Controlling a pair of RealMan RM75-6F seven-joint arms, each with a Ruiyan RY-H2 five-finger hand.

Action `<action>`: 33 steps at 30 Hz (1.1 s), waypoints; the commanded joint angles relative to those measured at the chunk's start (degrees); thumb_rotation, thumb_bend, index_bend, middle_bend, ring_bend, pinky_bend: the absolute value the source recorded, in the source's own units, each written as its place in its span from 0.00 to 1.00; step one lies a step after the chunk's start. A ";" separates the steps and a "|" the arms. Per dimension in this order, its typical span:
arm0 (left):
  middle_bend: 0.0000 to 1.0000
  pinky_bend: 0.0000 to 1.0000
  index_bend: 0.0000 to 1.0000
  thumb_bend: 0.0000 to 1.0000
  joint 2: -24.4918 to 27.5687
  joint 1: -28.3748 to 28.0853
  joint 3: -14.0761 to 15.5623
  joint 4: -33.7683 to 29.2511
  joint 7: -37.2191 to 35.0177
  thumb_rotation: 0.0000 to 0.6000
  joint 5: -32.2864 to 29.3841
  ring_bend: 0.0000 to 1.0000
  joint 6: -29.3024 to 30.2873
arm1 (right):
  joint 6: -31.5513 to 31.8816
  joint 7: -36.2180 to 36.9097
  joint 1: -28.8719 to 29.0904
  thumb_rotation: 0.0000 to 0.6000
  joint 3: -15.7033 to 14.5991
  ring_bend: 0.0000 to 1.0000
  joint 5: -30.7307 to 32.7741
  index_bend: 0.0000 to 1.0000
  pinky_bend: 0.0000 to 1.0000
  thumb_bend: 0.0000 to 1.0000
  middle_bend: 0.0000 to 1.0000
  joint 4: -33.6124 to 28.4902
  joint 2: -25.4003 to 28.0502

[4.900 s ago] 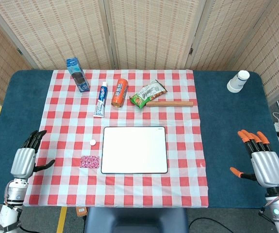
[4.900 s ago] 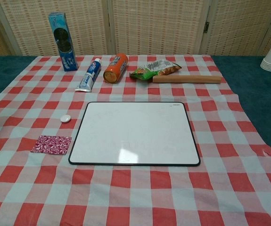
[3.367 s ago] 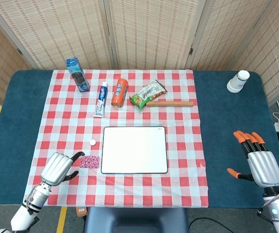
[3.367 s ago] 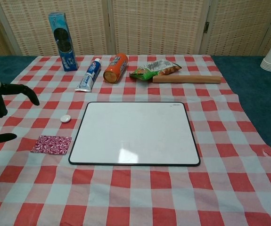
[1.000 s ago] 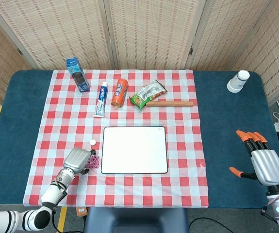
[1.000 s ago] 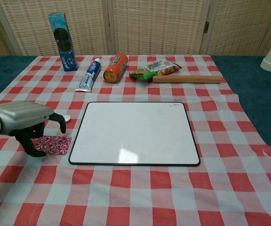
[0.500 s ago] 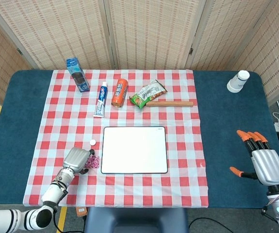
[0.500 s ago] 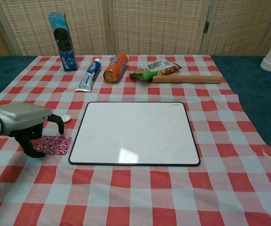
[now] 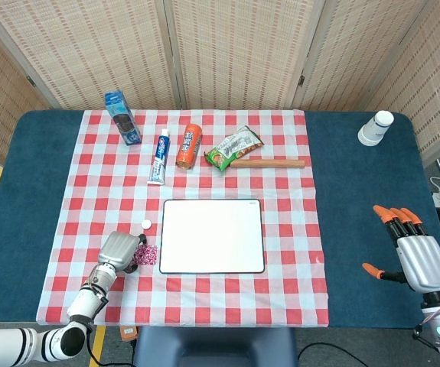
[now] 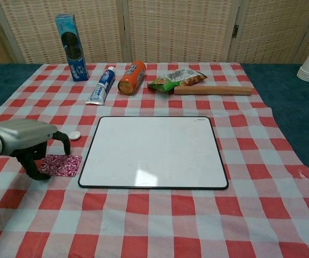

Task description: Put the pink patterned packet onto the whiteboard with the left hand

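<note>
Left hand curled over pink patterned packet; grip unclear (fingers hide contact). Packet lies beside whiteboard left edge; lift and placement remain.

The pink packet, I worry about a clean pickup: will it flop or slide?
The pink packet lies thin and flat on the cloth, so probably light and floppy. Under the left hand, it may slide rather than lift. It cannot roll.
</note>
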 commanded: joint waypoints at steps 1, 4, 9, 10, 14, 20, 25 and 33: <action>1.00 1.00 0.32 0.24 0.04 -0.05 0.05 -0.01 -0.12 1.00 -0.07 1.00 0.07 | 0.04 0.06 -0.02 0.85 0.01 0.06 0.00 0.00 0.11 0.07 0.13 0.03 0.01; 1.00 1.00 0.35 0.24 0.19 -0.07 0.15 -0.08 -0.39 1.00 0.01 1.00 0.22 | -0.02 0.12 0.00 0.85 0.02 0.07 0.06 0.00 0.11 0.07 0.13 0.06 0.02; 1.00 1.00 0.41 0.24 0.31 -0.10 0.42 -0.04 -0.83 1.00 0.32 1.00 0.21 | -0.10 0.06 0.06 0.85 -0.05 0.07 -0.09 0.00 0.11 0.07 0.13 0.02 -0.01; 1.00 1.00 0.42 0.24 0.31 -0.13 0.44 -0.02 -0.88 1.00 0.27 1.00 0.16 | -0.09 0.08 0.06 0.85 -0.05 0.07 -0.10 0.00 0.11 0.07 0.13 0.01 0.00; 1.00 1.00 0.44 0.25 0.37 -0.12 0.41 0.01 -1.49 1.00 0.62 1.00 0.25 | -0.14 0.14 0.08 0.85 -0.01 0.07 0.03 0.00 0.11 0.07 0.13 0.04 0.00; 1.00 1.00 0.44 0.25 1.96 -0.07 -0.20 -1.83 -2.63 1.00 2.03 1.00 1.05 | -0.31 0.04 0.21 0.85 0.01 0.07 0.04 0.00 0.11 0.07 0.13 0.03 -0.02; 1.00 1.00 0.44 0.25 4.21 -0.98 -1.48 -4.86 -2.19 1.00 2.18 1.00 1.76 | -0.32 0.13 0.22 0.85 -0.02 0.07 -0.03 0.00 0.11 0.07 0.13 0.01 0.03; 1.00 1.00 0.42 0.25 4.00 -5.47 -5.18 -8.68 1.48 1.00 -1.40 1.00 1.46 | -0.25 0.31 0.18 0.85 -0.08 0.07 -0.13 0.00 0.11 0.07 0.13 0.07 0.11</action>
